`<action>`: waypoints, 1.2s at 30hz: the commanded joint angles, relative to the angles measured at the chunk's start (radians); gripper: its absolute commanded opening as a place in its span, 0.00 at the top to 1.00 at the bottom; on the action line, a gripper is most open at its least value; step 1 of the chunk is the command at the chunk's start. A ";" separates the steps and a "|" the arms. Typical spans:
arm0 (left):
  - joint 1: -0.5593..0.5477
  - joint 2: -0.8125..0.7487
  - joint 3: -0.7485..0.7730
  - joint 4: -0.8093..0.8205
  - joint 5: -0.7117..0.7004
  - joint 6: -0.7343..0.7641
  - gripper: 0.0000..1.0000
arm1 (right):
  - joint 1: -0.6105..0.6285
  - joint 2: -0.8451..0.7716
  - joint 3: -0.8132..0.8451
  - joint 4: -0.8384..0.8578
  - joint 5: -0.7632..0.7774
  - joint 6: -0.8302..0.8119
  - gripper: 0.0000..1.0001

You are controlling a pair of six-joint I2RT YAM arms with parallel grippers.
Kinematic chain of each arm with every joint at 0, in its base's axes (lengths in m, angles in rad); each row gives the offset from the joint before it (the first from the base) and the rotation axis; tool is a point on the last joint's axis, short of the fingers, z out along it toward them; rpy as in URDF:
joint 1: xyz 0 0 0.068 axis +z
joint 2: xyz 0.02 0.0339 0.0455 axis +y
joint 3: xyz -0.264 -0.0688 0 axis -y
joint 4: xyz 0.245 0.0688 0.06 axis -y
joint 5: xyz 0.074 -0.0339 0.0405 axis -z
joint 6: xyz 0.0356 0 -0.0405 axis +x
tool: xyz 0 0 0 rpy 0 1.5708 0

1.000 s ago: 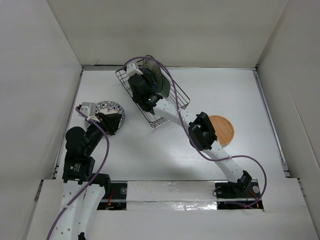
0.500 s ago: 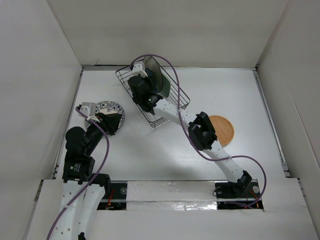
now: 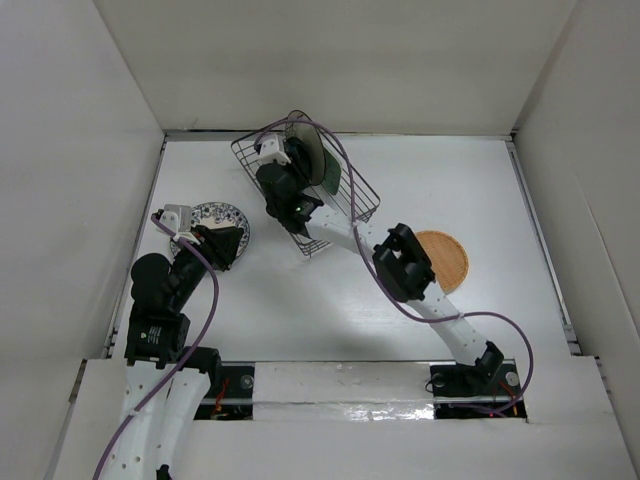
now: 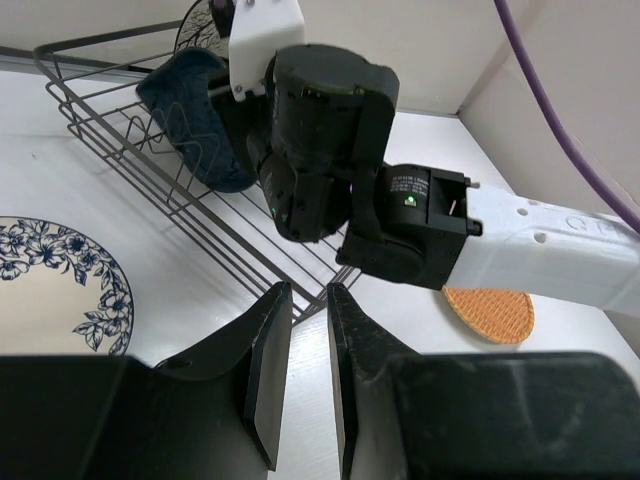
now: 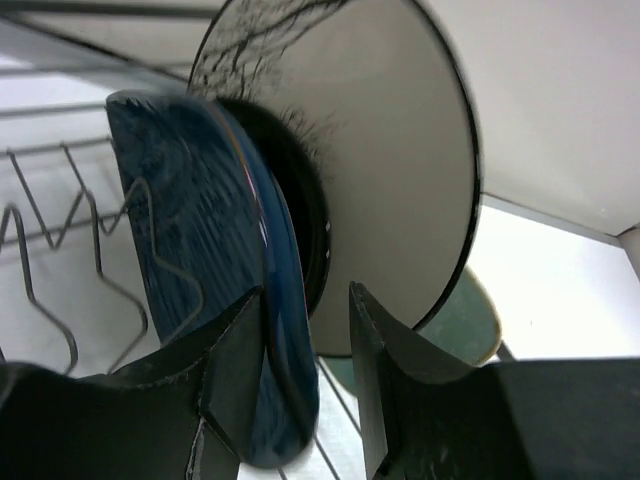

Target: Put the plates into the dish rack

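The dish rack [image 3: 355, 205] stands at the back of the table. A cream plate [image 5: 400, 180], a black dish [image 5: 305, 200], a pale green plate [image 5: 470, 320] and a dark blue plate [image 5: 200, 220] stand upright in it. My right gripper [image 5: 305, 300] is open astride the dark blue plate's rim. The left finger touches the rim and the right finger stands apart from it. My left gripper [image 4: 308, 300] is empty with only a narrow slit between its jaws. It hovers beside the blue-and-white plate [image 3: 215, 213], which lies flat. The tan-orange plate [image 3: 447, 258] lies flat at the right.
The right arm's wrist [image 4: 320, 140] fills the rack's near side in the left wrist view. The rack's upright tines [image 5: 40, 260] stand left of the blue plate. White walls enclose the table on three sides.
My right gripper has lowered slightly inside the rack. The dark blue plate now stands more upright among the tines. The left arm has not moved.
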 commanded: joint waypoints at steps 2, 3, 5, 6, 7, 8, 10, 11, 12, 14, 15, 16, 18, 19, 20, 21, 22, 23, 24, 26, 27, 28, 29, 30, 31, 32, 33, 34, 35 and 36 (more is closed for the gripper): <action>-0.007 -0.002 0.033 0.031 0.003 0.011 0.82 | 0.017 -0.200 -0.110 0.124 -0.006 0.032 0.56; -0.007 -0.003 0.035 0.031 0.003 0.009 0.82 | 0.026 -0.237 -0.139 0.118 -0.030 0.075 0.56; -0.007 -0.005 0.033 0.031 0.003 0.008 0.82 | 0.037 -0.378 -0.275 0.110 -0.058 0.132 0.55; -0.007 -0.005 0.033 0.033 0.003 0.008 0.82 | 0.037 -0.433 -0.334 0.118 -0.104 0.193 0.54; -0.007 -0.006 0.033 0.033 0.004 0.008 0.82 | 0.037 -0.492 -0.395 0.122 -0.128 0.227 0.54; -0.007 -0.006 0.033 0.033 0.004 0.008 0.82 | 0.037 -0.606 -0.522 0.127 -0.153 0.263 0.53; -0.007 -0.009 0.032 0.033 0.004 0.006 0.83 | 0.037 -0.725 -0.665 0.136 -0.194 0.368 0.57; -0.007 -0.012 0.030 0.033 0.006 0.006 0.84 | 0.028 -0.786 -0.748 0.147 -0.199 0.403 0.69; -0.007 -0.014 0.030 0.031 0.004 0.006 0.86 | 0.017 -0.910 -0.916 0.142 -0.207 0.501 0.98; -0.007 -0.019 0.030 0.034 0.009 0.006 0.94 | -0.041 -1.038 -1.088 0.097 -0.225 0.630 1.00; -0.007 -0.020 0.030 0.034 0.009 0.005 0.97 | -0.070 -1.175 -1.177 0.074 -0.254 0.770 1.00; -0.007 -0.025 0.030 0.034 0.007 0.006 1.00 | -0.101 -1.248 -1.354 0.054 -0.276 0.840 1.00; -0.007 -0.031 0.029 0.036 0.006 0.005 1.00 | -0.211 -1.390 -1.518 -0.017 -0.349 1.025 1.00; -0.007 -0.035 0.027 0.037 0.007 0.003 1.00 | -0.249 -1.528 -1.651 -0.046 -0.359 1.067 1.00; -0.007 -0.038 0.027 0.039 0.006 0.003 1.00 | -0.285 -1.593 -1.704 -0.115 -0.360 1.104 1.00; -0.007 -0.042 0.025 0.037 0.004 0.003 1.00 | -0.323 -1.656 -1.745 -0.181 -0.351 1.179 0.91; -0.007 -0.043 0.027 0.040 0.006 0.001 1.00 | -0.410 -1.772 -1.778 -0.230 -0.362 1.204 0.83; -0.007 -0.045 0.025 0.039 0.006 0.001 1.00 | -0.455 -1.826 -1.833 -0.296 -0.378 1.215 0.73; -0.007 -0.046 0.027 0.040 0.007 0.001 1.00 | -0.499 -1.875 -1.854 -0.327 -0.421 1.222 0.51; -0.007 -0.049 0.027 0.043 0.010 0.000 1.00 | -0.642 -1.969 -1.903 -0.397 -0.458 1.220 0.35; -0.007 -0.051 0.025 0.042 0.009 0.000 1.00 | -0.694 -1.983 -1.919 -0.408 -0.524 1.233 0.27; -0.007 -0.057 0.025 0.043 0.010 0.000 0.98 | -0.748 -1.989 -1.931 -0.393 -0.593 1.220 0.25; -0.007 -0.058 0.027 0.042 0.010 0.001 0.97 | -0.847 -1.986 -1.936 -0.393 -0.657 1.224 0.24; -0.007 -0.061 0.027 0.040 0.009 0.003 0.97 | -0.889 -1.961 -1.953 -0.384 -0.735 1.224 0.23; -0.007 -0.065 0.027 0.039 0.009 0.003 0.96 | -0.929 -1.941 -1.963 -0.375 -0.756 1.223 0.23; -0.007 -0.066 0.025 0.039 0.009 0.003 0.96 | -0.996 -1.921 -1.974 -0.352 -0.786 1.223 0.23; -0.007 -0.068 0.027 0.039 0.009 0.001 0.95 | -1.023 -1.879 -1.986 -0.344 -0.844 1.223 0.23; -0.007 -0.071 0.029 0.036 0.009 0.003 0.95 | -1.041 -1.862 -1.996 -0.330 -0.860 1.218 0.23; -0.007 -0.072 0.029 0.034 0.009 0.003 0.95 | -1.050 -1.848 -2.005 -0.298 -0.871 1.219 0.23; -0.007 -0.075 0.030 0.033 0.006 0.005 0.95 | -1.063 -1.818 -2.023 -0.262 -0.903 1.221 0.23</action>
